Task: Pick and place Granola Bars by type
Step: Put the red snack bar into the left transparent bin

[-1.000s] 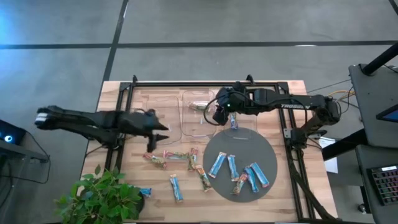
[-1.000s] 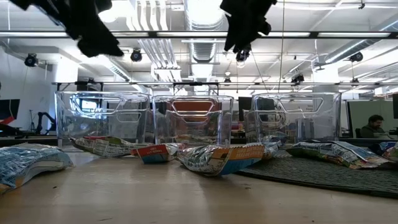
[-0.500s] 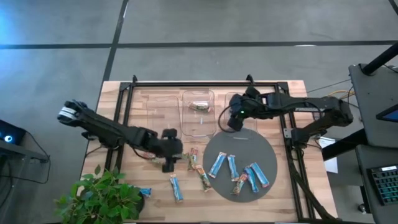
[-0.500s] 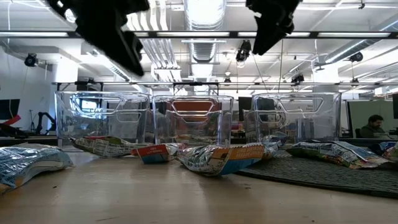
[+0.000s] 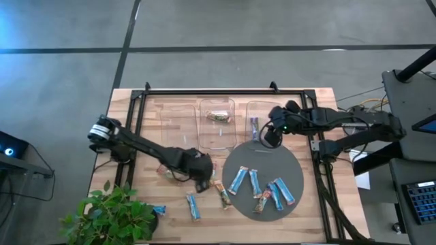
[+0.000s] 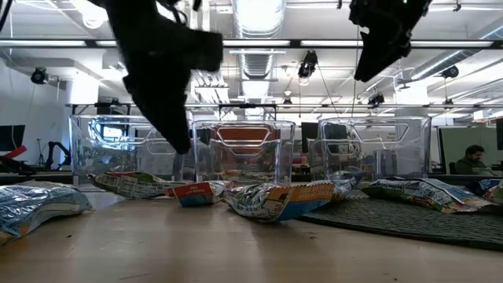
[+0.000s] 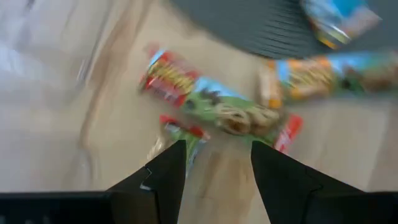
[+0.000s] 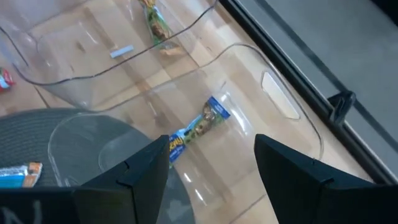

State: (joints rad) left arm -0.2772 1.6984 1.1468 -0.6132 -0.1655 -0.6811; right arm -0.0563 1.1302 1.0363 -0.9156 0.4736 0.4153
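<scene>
My left gripper (image 5: 201,171) is open and low over the tan, red and green granola bars (image 7: 211,102) on the wood; one such bar (image 7: 180,134) lies just ahead of its fingers, untouched. My right gripper (image 5: 270,134) is open and empty above the right clear bin (image 8: 273,93), where a purple-blue bar (image 8: 199,127) lies flat on the floor; this bar also shows in the high view (image 5: 254,127). A tan bar (image 5: 219,116) lies in the middle bin. Several light blue bars (image 5: 238,180) lie on the round grey mat (image 5: 262,158).
Three clear bins stand in a row at the far side inside a black frame (image 5: 204,91). Loose bars lie on the wood: a light blue one (image 5: 193,205) and a tan one (image 5: 223,194). A potted plant (image 5: 112,214) stands at the near left corner.
My left gripper has swept toward the table's right and near edges and come down over the tan bars on the wood. My right gripper has gone toward the table's right edge, from the middle bin to the right bin, where the purple-blue bar now lies.
</scene>
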